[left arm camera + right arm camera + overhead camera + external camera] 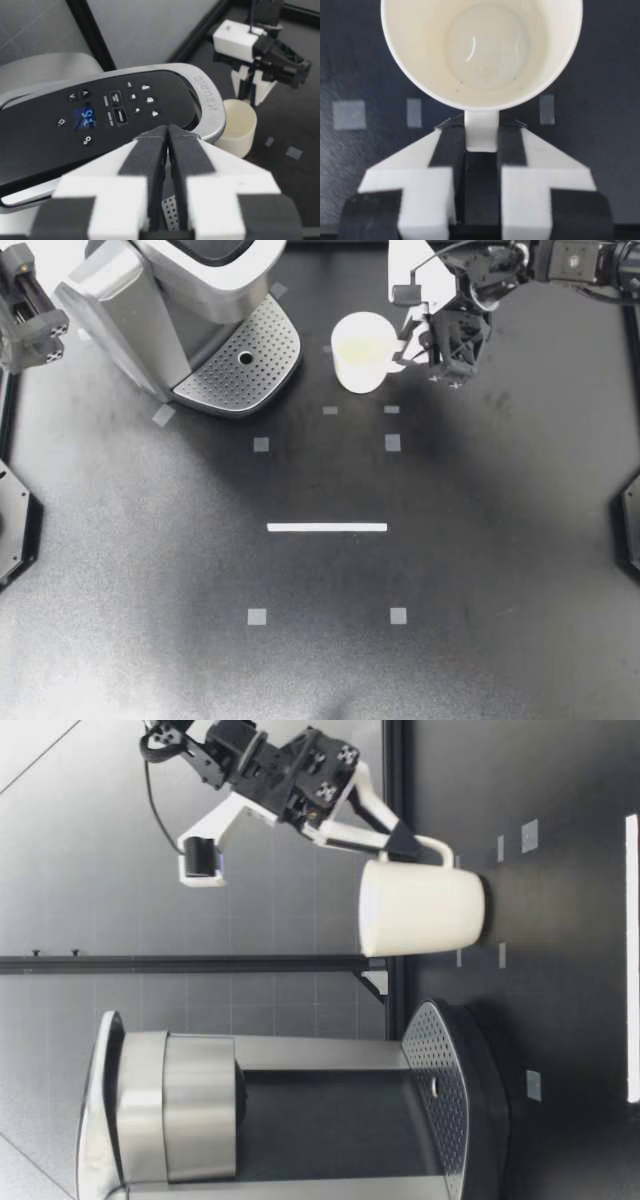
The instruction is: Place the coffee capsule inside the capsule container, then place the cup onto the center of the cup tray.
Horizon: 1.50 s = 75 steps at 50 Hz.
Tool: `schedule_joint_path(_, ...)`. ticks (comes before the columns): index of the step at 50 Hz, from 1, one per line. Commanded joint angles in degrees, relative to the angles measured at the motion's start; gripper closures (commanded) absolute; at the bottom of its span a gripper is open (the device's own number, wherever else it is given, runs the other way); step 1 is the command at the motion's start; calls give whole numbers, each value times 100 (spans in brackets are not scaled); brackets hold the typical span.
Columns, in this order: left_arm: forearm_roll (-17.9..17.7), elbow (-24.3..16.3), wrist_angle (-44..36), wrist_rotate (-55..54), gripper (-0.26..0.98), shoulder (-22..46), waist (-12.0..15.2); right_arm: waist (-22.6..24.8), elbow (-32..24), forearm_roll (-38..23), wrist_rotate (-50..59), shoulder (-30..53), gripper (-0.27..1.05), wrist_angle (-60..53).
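Right end effector [412,348] is clamped on the handle of the cup [360,352]; the right wrist view shows both fingers pressing the handle from either side. The cup looks empty and appears to stand upright on the bench [320,640], just beside the tray [225,380] but not on it. Left end effector [40,318] hangs by the machine [170,290] with its fingers together on nothing. No capsule shows in any view, so I judge the cup step is the one in hand. To do it well I would lift only enough for the base to clear the tray's raised lip. The low view shows the brew head overhanging the tray, and the cup's rim has to pass under it. A handle grip lets the cup tip, so I would carry it across slowly and level. I would line the base over the hole [246,358] in the perforated plate, lower until it sits flat, and part the fingers only then. After that I would back straight out along the handle's line so as not to drag the cup off centre.
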Motion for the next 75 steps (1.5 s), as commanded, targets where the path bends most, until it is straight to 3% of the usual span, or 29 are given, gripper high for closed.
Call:
schedule_joint_path(1,44,-53,-53,-9,58,-35,-9,79,-141,149,9,-343,70,18)
schedule_joint_path(11,44,26,-53,-18,58,-123,0,396,-316,343,88,-501,70,9)
schedule_joint_path(28,44,176,-185,-202,58,-343,0,721,-1230,378,193,132,70,0)
schedule_joint_path(42,44,246,-185,-229,58,-404,0,773,-1802,360,211,633,70,26)
schedule_joint_path(75,44,255,-158,-220,58,-404,0,773,-2391,316,202,1213,70,18)
